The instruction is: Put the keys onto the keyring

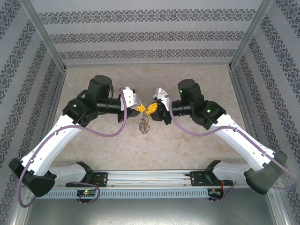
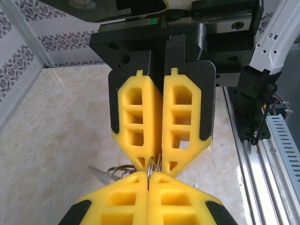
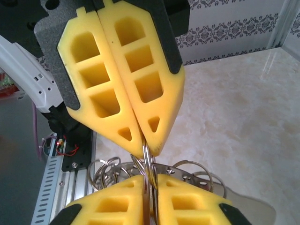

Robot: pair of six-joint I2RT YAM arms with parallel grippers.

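Note:
My two grippers meet tip to tip above the middle of the table. The left gripper [image 1: 142,108] [image 2: 149,176] is shut on a thin silvery ring of the keyring [image 1: 143,124]. The right gripper [image 1: 152,110] [image 3: 151,179] faces it and is closing on the same cluster of rings [image 3: 149,159], with only the wire between its pads. The rest of the keyring, a perforated metal band [image 3: 187,172] with several small rings, hangs below the fingertips. A flat grey blade [image 2: 96,171] pokes out to the left of the bunch. I cannot pick out single keys.
The beige table [image 1: 187,140] lies under the hanging bunch. Patterned walls [image 1: 145,35] close in the back and both sides. The rail with the arm bases [image 1: 150,178] runs along the near edge.

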